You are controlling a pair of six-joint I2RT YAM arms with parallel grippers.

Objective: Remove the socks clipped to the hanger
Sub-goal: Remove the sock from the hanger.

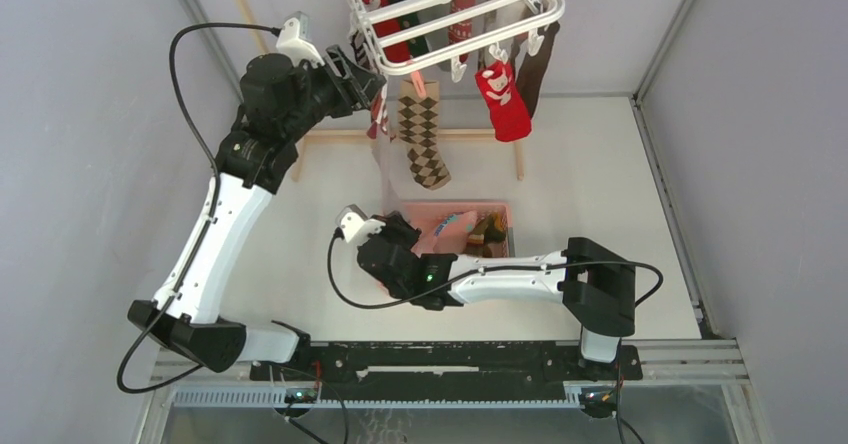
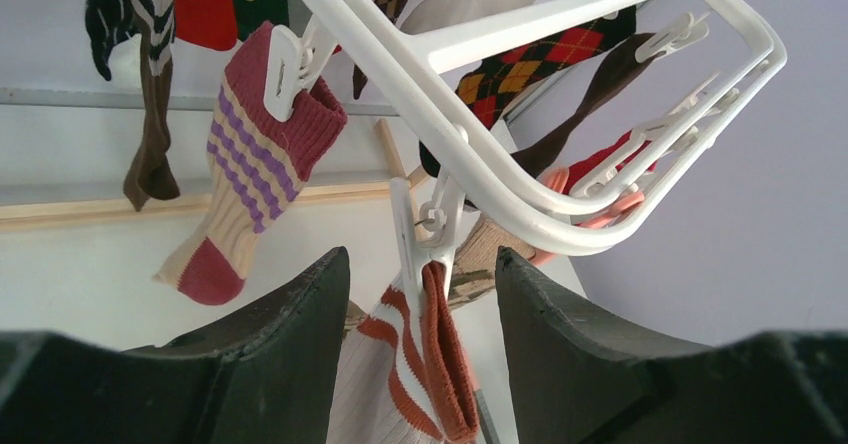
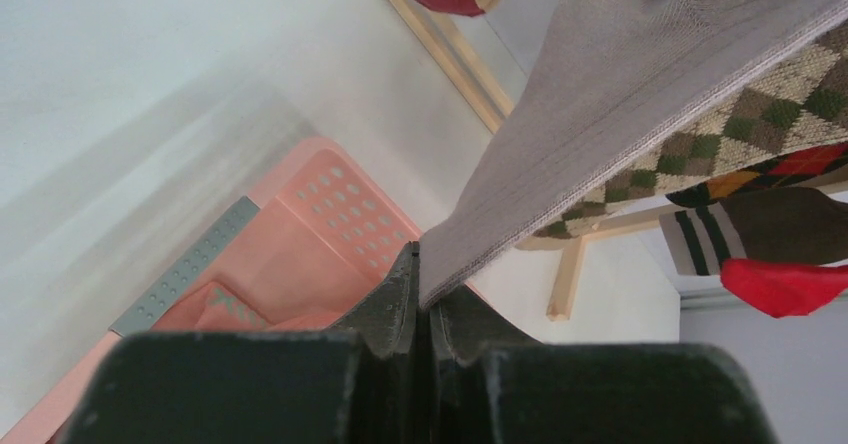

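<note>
The white hanger [image 1: 455, 4] hangs at the top with several socks clipped under it, among them a brown argyle sock [image 1: 423, 134] and a red sock [image 1: 505, 99]. My left gripper [image 2: 420, 269] is raised to the frame's near-left corner. Its jaws stand open on either side of a white clip [image 2: 415, 239] that pinches the cuff of a pale sock with orange stripes [image 2: 435, 364]. That sock's long pale body [image 3: 600, 114] runs taut down to my right gripper [image 3: 425, 264], which is shut on its lower end well above the table.
A pink slatted basket [image 1: 505, 212] lies right of my right gripper [image 1: 393, 220] with a few socks in it. The light wooden rack [image 1: 335, 136] stands behind and below the hanger. A beige sock with purple stripes [image 2: 250, 164] hangs left of my left jaws. Grey walls enclose both sides.
</note>
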